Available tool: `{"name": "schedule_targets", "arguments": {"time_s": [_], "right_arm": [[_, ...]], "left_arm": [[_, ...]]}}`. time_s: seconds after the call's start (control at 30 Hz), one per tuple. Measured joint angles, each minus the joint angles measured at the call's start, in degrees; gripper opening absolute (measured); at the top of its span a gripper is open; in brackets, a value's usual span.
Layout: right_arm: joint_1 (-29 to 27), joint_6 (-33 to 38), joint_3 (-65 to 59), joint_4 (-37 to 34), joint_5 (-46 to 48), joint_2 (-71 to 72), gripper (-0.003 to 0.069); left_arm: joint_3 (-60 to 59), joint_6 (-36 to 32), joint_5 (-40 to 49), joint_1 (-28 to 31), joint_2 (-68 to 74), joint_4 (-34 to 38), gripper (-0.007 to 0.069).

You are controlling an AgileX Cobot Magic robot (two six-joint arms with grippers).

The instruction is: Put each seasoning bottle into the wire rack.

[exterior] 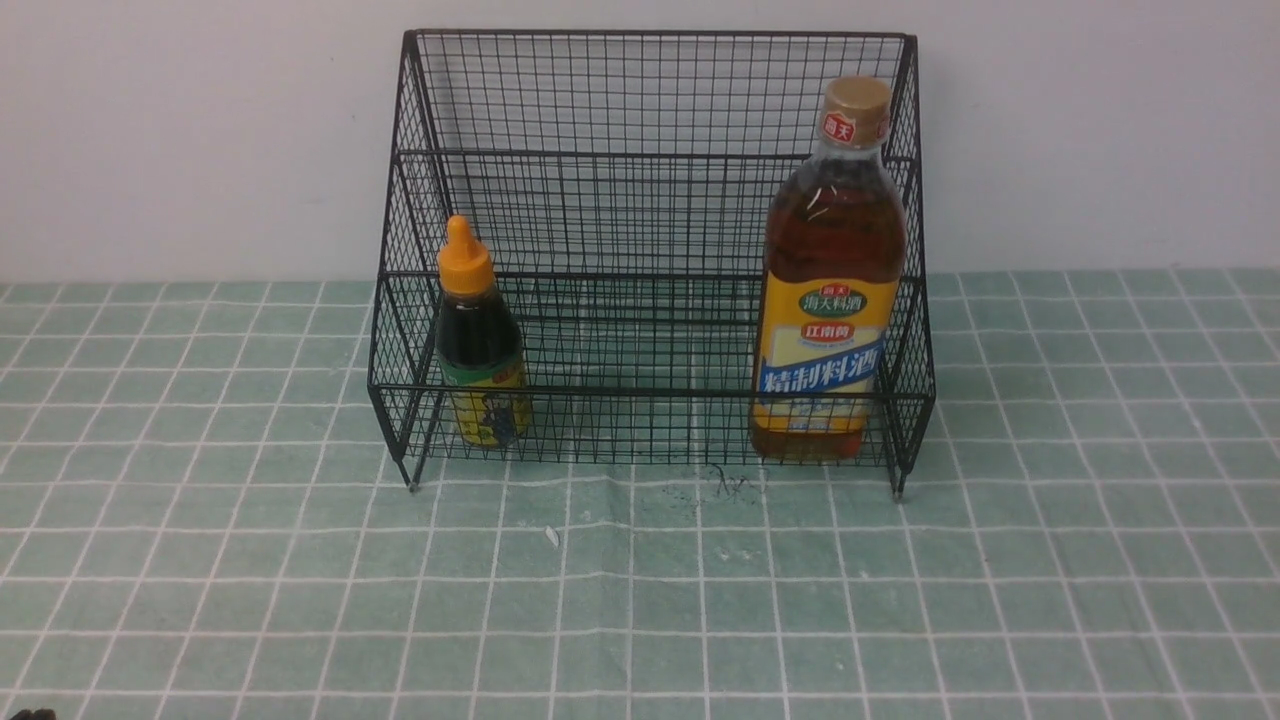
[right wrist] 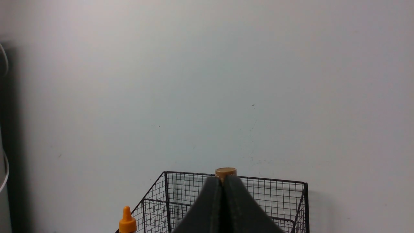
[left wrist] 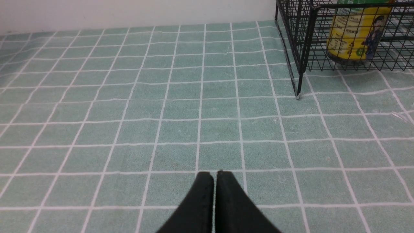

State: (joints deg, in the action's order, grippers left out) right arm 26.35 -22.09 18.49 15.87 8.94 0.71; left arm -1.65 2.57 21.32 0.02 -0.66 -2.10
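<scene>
The black wire rack [exterior: 650, 150] stands against the back wall on the green checked cloth. Both seasoning bottles stand upright in its lower front tier: the small dark-sauce bottle [exterior: 480, 340] with an orange cap at the left end, the tall amber bottle [exterior: 830, 290] with a tan cap at the right end. In the left wrist view my left gripper [left wrist: 214, 174] hovers shut and empty over the cloth, well short of the rack's corner [left wrist: 300, 48] and the small bottle [left wrist: 355, 35]. My right gripper [right wrist: 222, 180] is shut and empty, raised, facing the rack [right wrist: 275, 194] from a distance, with the tan cap [right wrist: 225, 171] just past its tips.
A white wall rises behind the rack. A dark smudge [exterior: 728, 485] and a small white speck [exterior: 551, 536] mark the cloth in front of the rack. A dark vertical object [right wrist: 6, 129] edges the right wrist view.
</scene>
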Motion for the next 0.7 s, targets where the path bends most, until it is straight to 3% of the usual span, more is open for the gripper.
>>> {"name": "schedule_targets", "arguments": {"time_s": [0.4, 0.6, 0.7], "right_arm": [[0.0, 2.3, 0.0, -1.6, 0.0, 0.0, -0.0015], [0.0, 20.9, 0.0, -17.4, 1.1, 0.0, -0.0015], [0.0, 24.9, 0.0, -20.8, 1.2, 0.0, -0.0015]], "left_arm": [[0.0, 0.0, 0.1, 0.0, 0.0, 0.0, -0.0006], [0.0, 0.0, 0.1, 0.0, 0.0, 0.0, -0.0006], [0.0, 0.0, 0.1, 0.0, 0.0, 0.0, -0.0006]]}}
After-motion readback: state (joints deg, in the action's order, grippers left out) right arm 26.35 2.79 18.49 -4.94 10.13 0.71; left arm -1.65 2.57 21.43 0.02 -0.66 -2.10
